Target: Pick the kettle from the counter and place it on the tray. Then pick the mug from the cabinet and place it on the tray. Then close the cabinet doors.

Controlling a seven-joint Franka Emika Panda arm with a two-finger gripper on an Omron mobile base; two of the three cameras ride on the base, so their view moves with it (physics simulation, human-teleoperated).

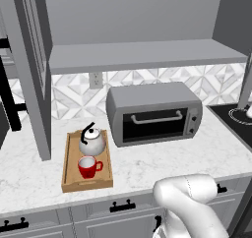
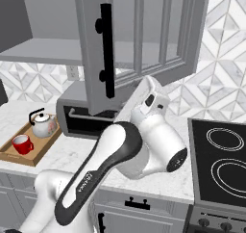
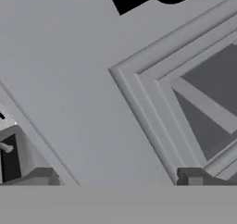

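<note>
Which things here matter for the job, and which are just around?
Job:
- kettle, on the tray
- mug, on the tray
- cabinet doors, open
- cabinet
- counter

Just around:
- toaster oven
- stove
- wall outlet

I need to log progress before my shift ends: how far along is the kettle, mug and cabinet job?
Done: the kettle and the mug both sit on the tray. In hand: the end effector, jaws open and holding nothing, is close against a panelled cabinet door that stands swung out. Left: closing the cabinet doors; the other door is open too, and the shelf is exposed.
</note>
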